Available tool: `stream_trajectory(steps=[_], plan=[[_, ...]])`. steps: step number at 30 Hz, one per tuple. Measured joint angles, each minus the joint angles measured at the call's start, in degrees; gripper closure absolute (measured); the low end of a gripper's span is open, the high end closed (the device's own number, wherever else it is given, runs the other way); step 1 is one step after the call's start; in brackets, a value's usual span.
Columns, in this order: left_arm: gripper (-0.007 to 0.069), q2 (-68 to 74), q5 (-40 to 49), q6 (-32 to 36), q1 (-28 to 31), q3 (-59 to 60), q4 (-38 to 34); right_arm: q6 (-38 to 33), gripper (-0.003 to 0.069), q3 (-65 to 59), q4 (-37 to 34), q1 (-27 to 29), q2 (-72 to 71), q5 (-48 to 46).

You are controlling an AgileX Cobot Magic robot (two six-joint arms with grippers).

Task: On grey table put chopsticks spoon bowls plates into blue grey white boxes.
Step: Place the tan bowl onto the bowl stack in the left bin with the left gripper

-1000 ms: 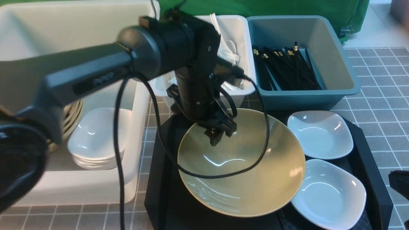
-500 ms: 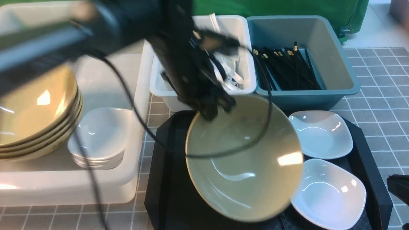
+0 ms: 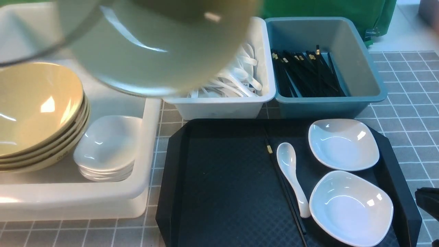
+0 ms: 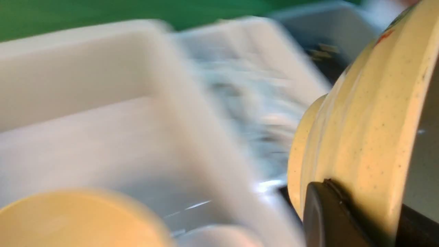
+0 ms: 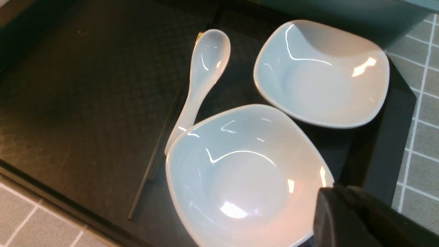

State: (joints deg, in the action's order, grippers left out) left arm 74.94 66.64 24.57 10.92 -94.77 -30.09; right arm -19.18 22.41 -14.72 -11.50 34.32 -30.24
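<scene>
My left gripper [image 4: 368, 200] is shut on the rim of an olive-yellow bowl [image 3: 154, 44], one finger outside and one inside. The bowl hangs high, tilted and blurred, over the white box [image 3: 68, 200] and the grey-white box [image 3: 223, 106]; the gripper is outside the front view. On the black tray lie a white spoon [image 3: 289, 171], black chopsticks [image 3: 282, 183] and two white plates [image 3: 343, 144] [image 3: 349, 207]. My right gripper [image 5: 334, 193] is shut and empty, just off the near plate [image 5: 247, 171].
The white box holds stacked bowls [image 3: 34, 106] and stacked plates [image 3: 106, 147]. Spoons fill the grey-white box; the blue box [image 3: 329, 103] holds several chopsticks [image 3: 305, 75]. The black tray [image 3: 223, 178] rests on the grey table [image 3: 408, 109].
My left gripper shut on the bowl's rim and lifted it off the tray, up and left toward the white box. The spoon and chopsticks under it now show.
</scene>
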Motion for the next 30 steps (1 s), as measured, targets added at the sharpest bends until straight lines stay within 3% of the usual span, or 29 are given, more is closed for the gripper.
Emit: stream_trajectory(steps=[4,7,14,18,22,23,26,30], plan=[[0.0620,-3.01,-1.39,-4.56,14.05,4.80,5.15,0.00,0.0616,0.00,-0.17,0.00,0.00,0.58],[0.0620,-2.74,-6.44,-7.52,19.44,10.55,6.51,0.06,0.0615,0.00,-0.52,0.00,0.00,0.62],[0.0620,0.83,-19.32,-9.89,21.76,24.47,9.10,0.06,0.0614,0.00,-1.57,0.00,0.00,0.69],[0.0594,3.16,-31.34,-10.43,21.76,31.37,8.73,0.06,0.0614,-0.05,-2.40,0.00,0.00,0.44],[0.0453,4.26,-37.71,-9.61,21.95,33.88,9.92,0.06,0.0614,-0.77,-3.02,0.00,0.00,0.32],[0.0442,4.26,-37.82,-9.61,21.95,33.89,9.99,0.06,0.0614,-0.84,-3.02,0.00,0.00,0.32],[0.0257,3.01,-37.64,-9.35,21.95,33.89,10.18,2.25,0.0613,-1.96,-3.48,0.00,0.00,0.28],[0.0142,-0.90,-36.01,-9.29,21.95,33.00,9.07,4.50,0.0595,-2.47,-3.54,0.00,0.30,-0.45]])
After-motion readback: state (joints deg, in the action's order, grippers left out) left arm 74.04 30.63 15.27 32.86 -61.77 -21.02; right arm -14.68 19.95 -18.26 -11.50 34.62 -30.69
